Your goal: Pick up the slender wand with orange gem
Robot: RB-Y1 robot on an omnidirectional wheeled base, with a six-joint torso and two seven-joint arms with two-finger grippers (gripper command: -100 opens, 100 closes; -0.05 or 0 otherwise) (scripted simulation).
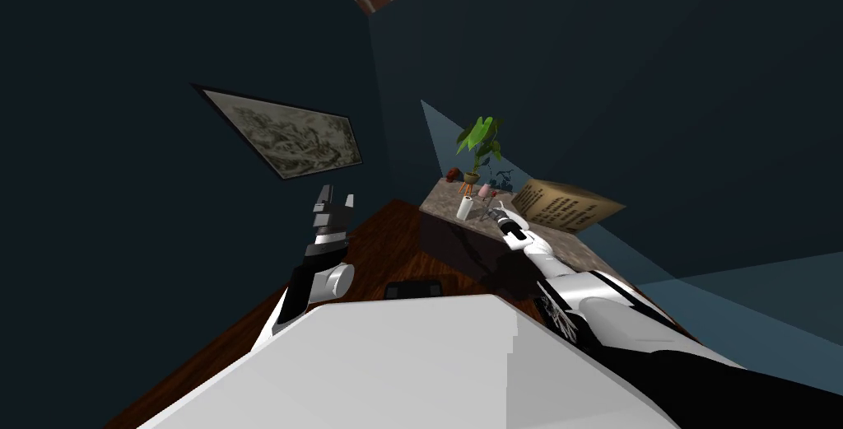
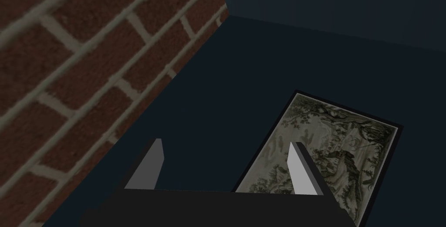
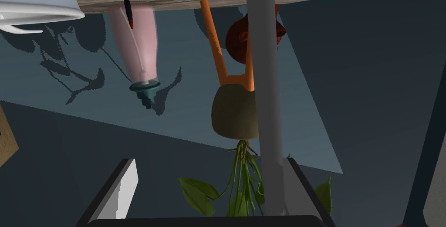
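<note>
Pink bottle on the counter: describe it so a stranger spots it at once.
Start at the stone-topped counter by the dark wall. At its far end, beside the potted plant on orange legs, stands the pink bottle. Unlike the white roll nearby, it tapers to a teal cap.

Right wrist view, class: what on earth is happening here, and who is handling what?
The robot's right hand reaches over the stone-topped counter, near a potted plant and a pink bottle. A slender grey rod, probably the wand, runs between its open fingers, close against one; no gem shows. It isn't gripped yet. The left hand is raised at the robot's left, open.
</note>
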